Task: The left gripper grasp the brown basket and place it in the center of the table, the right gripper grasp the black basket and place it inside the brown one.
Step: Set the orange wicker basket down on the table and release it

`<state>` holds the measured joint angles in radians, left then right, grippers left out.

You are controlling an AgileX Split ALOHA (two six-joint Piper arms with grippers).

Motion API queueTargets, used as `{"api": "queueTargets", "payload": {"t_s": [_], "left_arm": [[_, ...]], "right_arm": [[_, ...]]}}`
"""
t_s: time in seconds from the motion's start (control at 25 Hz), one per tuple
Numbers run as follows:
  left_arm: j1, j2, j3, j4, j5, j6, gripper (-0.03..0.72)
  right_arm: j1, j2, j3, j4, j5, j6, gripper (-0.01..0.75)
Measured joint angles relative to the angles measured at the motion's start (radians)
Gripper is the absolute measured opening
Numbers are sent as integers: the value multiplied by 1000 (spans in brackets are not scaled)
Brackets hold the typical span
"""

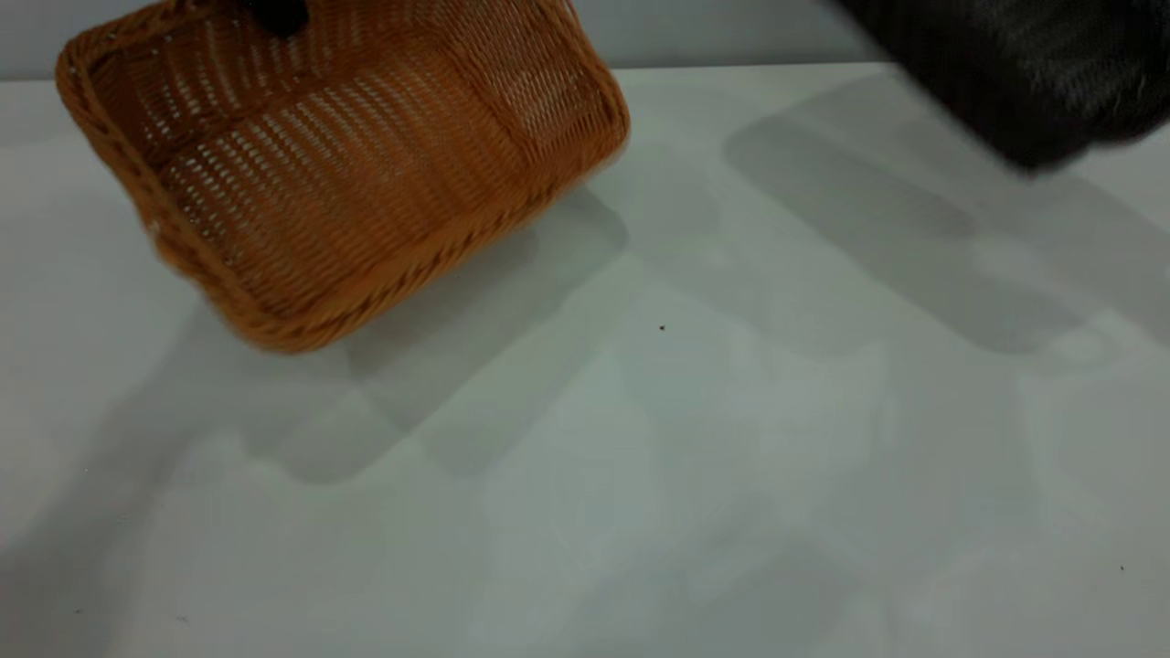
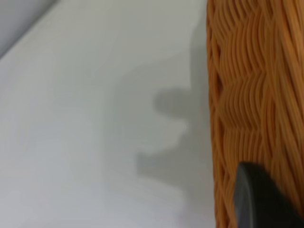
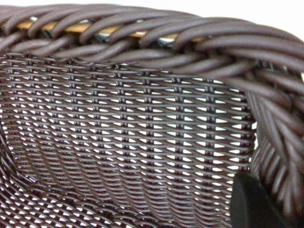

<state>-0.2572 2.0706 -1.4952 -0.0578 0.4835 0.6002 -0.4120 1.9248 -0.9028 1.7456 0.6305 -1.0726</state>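
Plainly both baskets are off the table (image 1: 640, 475) and in the air. At the upper left of the exterior view the brown basket (image 1: 347, 174) hangs tilted, its open mouth turned toward the camera, with its shadow spread on the tabletop below. A dark spot at its far rim near the top edge is probably the left gripper (image 1: 274, 14), though too little shows to be sure; in the left wrist view one dark finger (image 2: 259, 199) lies against the braided wicker, so the left pincer seems pinched on the rim. The black basket (image 1: 1024, 73) fills the upper right corner of the exterior view, blurred. In the right wrist view its open-weave wall and braided rim (image 3: 142, 33) crowd the frame and one dark finger (image 3: 256, 204) sits at the wall, so the right gripper likewise looks clamped on that basket.

Both baskets should be light and fairly stiff, with some springy give. The thick braided rim is the sound hold; held at one edge, each will tip and swing.
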Motion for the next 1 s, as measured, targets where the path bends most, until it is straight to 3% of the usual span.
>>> {"api": "queueTargets", "payload": {"t_s": [0.12,0.24,0.56,0.84,1.0], "left_arm": [[-52,9,0,-40,13,137,79],[-123,39,0,-105,9,313,79],[-261,142,0,-219,-17,620,79],[-292,165,-1,-221,-82,677,90],[-293,166,-1,-214,-106,712,158]], "right_arm": [[-34,-20,-1,0,197,-68,76],[-33,-22,-2,-13,289,-106,76],[-35,-22,-3,-24,271,-115,76],[-35,-22,-5,-37,271,-115,76],[-35,-22,-6,-46,271,-109,76]]}}
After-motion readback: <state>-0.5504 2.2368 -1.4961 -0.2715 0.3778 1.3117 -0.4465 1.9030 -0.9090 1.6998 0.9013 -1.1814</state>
